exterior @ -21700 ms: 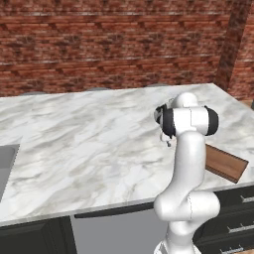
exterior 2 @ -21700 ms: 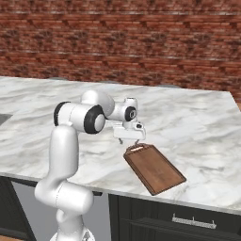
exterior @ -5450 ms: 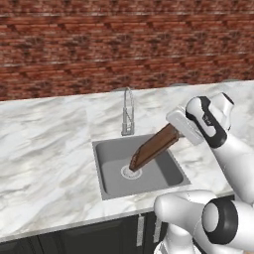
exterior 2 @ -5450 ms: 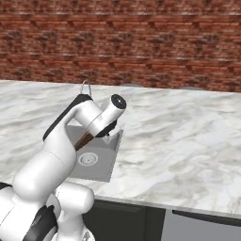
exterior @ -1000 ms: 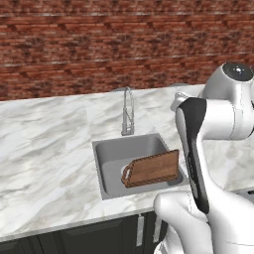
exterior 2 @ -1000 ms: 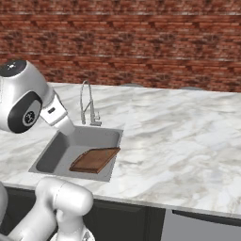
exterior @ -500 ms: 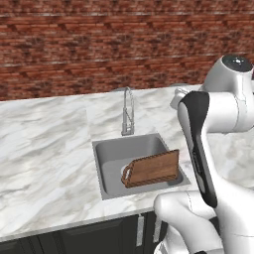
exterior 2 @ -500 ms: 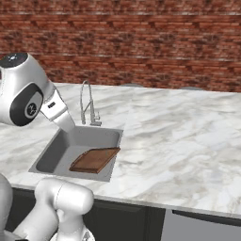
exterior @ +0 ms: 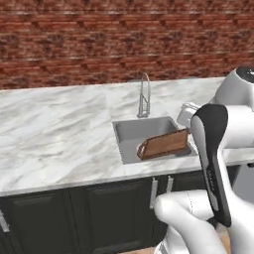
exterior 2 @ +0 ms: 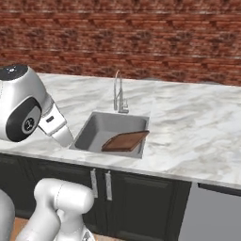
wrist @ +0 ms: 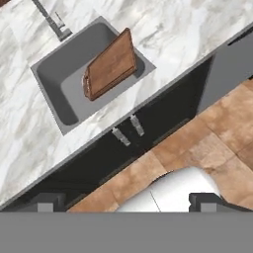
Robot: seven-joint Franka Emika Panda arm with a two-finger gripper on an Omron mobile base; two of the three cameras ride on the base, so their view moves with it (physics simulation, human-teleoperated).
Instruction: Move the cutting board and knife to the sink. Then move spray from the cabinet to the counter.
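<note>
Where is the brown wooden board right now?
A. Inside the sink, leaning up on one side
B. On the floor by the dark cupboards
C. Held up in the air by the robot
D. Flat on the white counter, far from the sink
A: the cutting board sits inside the sink, tilted, with one end propped toward the basin's rim and nothing gripping it.

arm's white elbow (exterior: 218,149) is just right of the sink's (exterior: 130,130) right rim and the cutting board's (exterior: 163,144) far tip, bench (exterior: 59,129) cropped both sides.
</note>
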